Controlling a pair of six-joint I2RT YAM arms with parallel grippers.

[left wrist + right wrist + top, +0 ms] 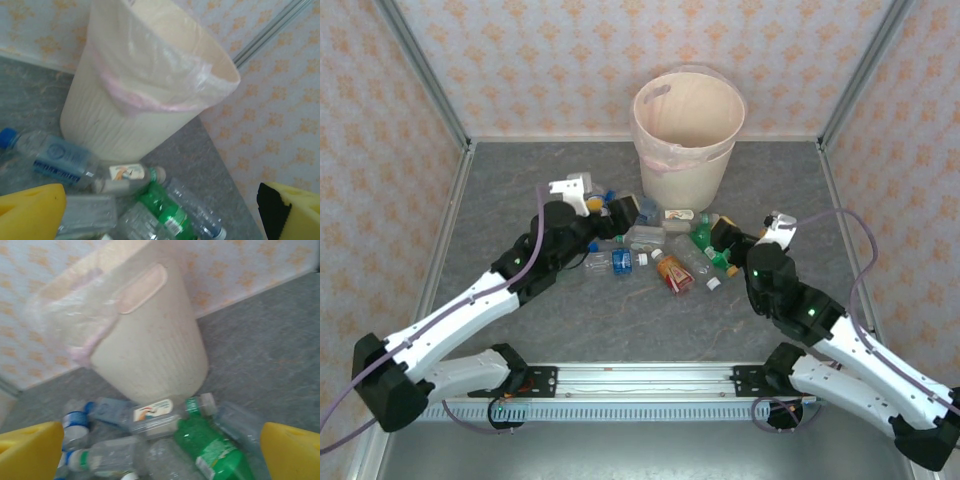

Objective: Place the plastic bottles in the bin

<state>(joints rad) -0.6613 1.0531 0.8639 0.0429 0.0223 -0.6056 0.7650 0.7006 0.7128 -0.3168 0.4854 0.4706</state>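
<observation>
Here, the bin (682, 172) is seen standing upright at the far middle of the grey table (620, 330), with a pale pink liner (665, 152) folded over its rim. The plastic bottles (655, 250) are found lying on the table in a loose heap just in front of the bin, between the two arms. An orange-red bottle (674, 273) is set at the near edge of the heap, a blue-labelled bottle (620, 261) is laid to its left, and a green bottle (703, 236) is placed towards the right. The left gripper (612, 213) is positioned at the left end of the heap, its jaws spread wide and empty. In the left wrist view its yellow fingers (30, 210) are seen far apart at the lower corners, with bottles lying on the table between them and the bin beyond. The right gripper (725, 238) is held at the right end of the heap, likewise opened wide with nothing gripped. In the right wrist view the bin's handle cut-out (141, 287) is shown.
</observation>
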